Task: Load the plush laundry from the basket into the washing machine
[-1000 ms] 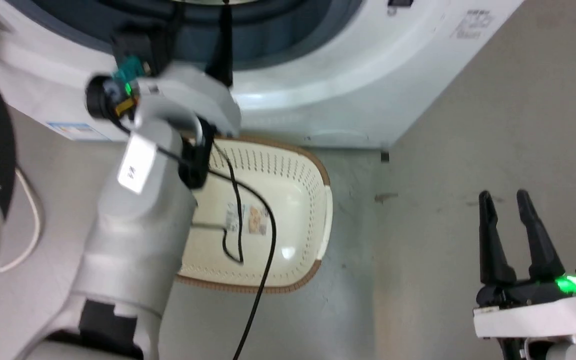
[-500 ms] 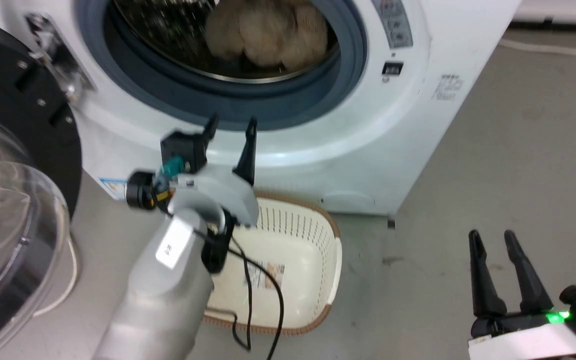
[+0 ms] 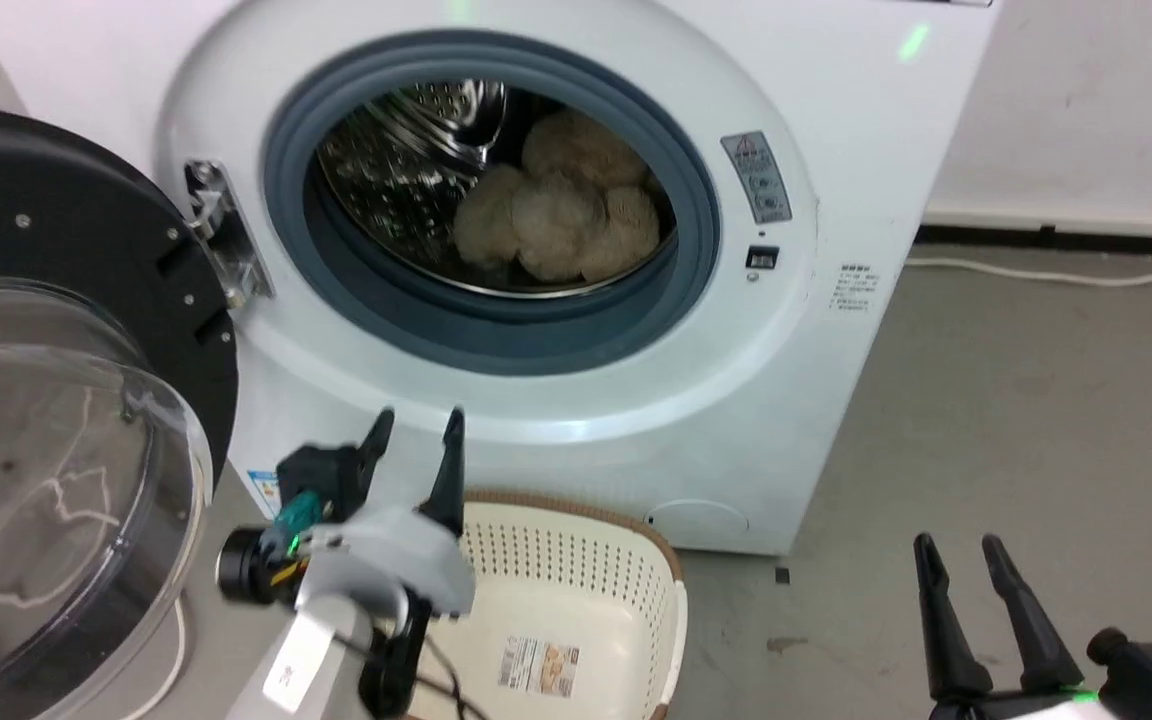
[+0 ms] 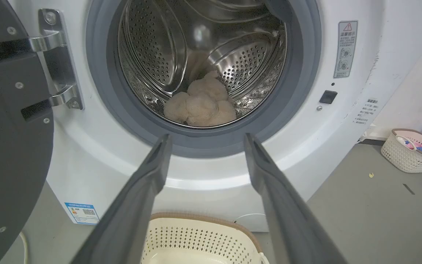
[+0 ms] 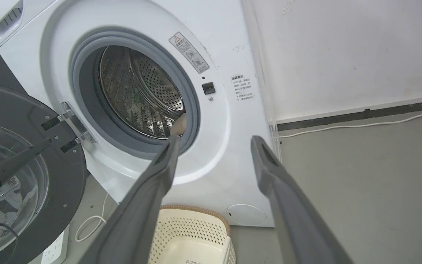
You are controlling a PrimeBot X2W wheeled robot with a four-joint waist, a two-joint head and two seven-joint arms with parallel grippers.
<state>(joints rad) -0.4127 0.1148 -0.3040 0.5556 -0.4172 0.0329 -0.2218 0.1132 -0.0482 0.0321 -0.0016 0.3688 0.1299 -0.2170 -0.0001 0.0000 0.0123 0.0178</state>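
- Right fingers (image 3: 1021, 610): rising at the lower right of the head view, spread apart and released, gripping nothing, hanging over the grey floor (image 3: 1036, 420).
- Left fingers (image 3: 450, 470): pointing up at the washer's front panel below the drum opening, spread wide and released, holding nothing, hanging over the basket's near left part.
- Basket (image 3: 586, 507): standing on the floor just in front of the machine's base, under the door opening. A barcode label (image 3: 539, 665) is lying on its inner bottom.
- Door (image 3: 56, 480): standing wide open on the machine's left side, hanging from a metal hinge (image 3: 226, 240), its clear dome facing the robot.
- Washing machine (image 3: 836, 200): standing against the wall, its grey seal (image 3: 496, 340) ringing the open steel drum (image 3: 406, 170).
- Plush laundry (image 3: 556, 215): lying inside the drum at its lower right, its puffy lobes clustered together, well apart from both sets of fingers.
- White cable (image 3: 1066, 275): lying on the floor along the wall's foot.
- Small second basket (image 4: 408, 154): standing far off by the wall, holding coloured items.
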